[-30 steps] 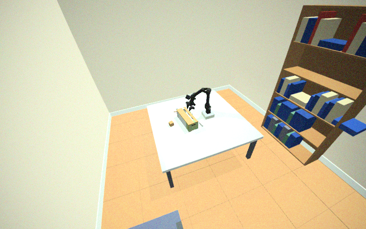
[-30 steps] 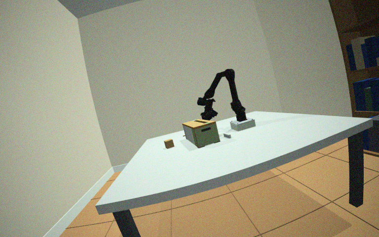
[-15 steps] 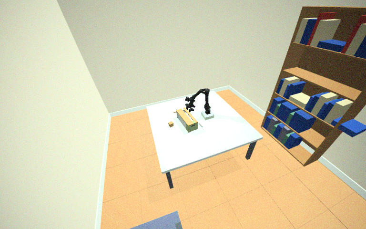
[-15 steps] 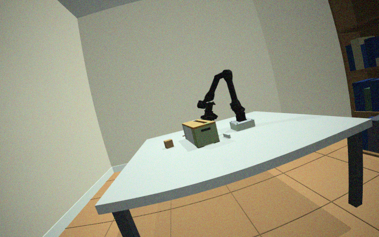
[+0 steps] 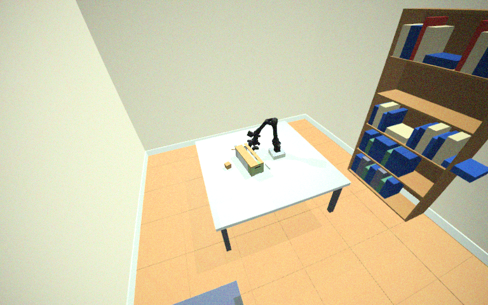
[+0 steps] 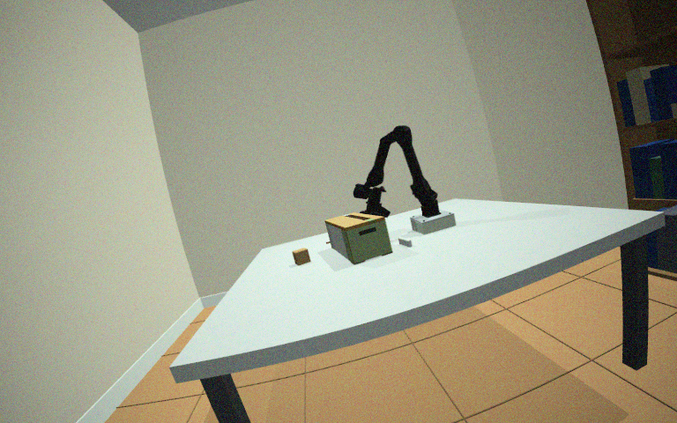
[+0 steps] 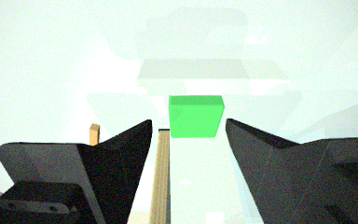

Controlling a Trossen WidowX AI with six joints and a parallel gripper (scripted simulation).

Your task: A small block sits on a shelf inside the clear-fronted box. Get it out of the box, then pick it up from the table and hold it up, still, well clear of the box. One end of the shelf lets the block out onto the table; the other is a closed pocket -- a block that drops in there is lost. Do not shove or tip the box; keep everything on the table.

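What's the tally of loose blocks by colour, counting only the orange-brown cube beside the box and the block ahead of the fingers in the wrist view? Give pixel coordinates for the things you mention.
Orange-brown cube (image 5: 227,165) (image 6: 301,256): 1
Green block (image 7: 195,119): 1
Total: 2

White table (image 5: 288,190) (image 6: 349,299): box (image 5: 255,170) (image 6: 370,245), arm base (image 5: 281,155) (image 6: 439,224), sm. orange-brown cube (image 5: 227,165) (image 6: 301,256).
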